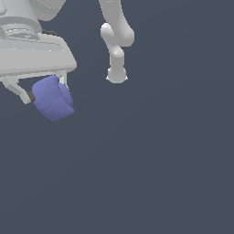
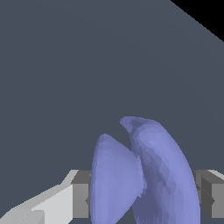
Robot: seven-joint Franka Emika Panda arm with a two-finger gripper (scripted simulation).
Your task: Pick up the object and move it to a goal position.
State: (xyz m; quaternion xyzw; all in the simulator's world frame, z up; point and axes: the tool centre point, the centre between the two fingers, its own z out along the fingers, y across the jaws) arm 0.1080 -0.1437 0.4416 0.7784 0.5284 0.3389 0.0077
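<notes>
We see the white end effector [image 1: 45, 91] at the upper part of the exterior view's left, its fingers closed onto the periwinkle lumpy object [image 1: 53, 98]. The object sits between the two fingers and bulges below them, rounded and matte. In the wrist view the same object [image 2: 144, 175] shows as two curved lobes with a notch between them, and a grey finger pad [image 2: 81, 199] presses against it on one side while another pad [image 2: 209, 192] meets it on the other. Behind, in the exterior view, the white arm [image 1: 116, 39] stands on the dark grey desk [image 1: 160, 160], well apart from the object.
</notes>
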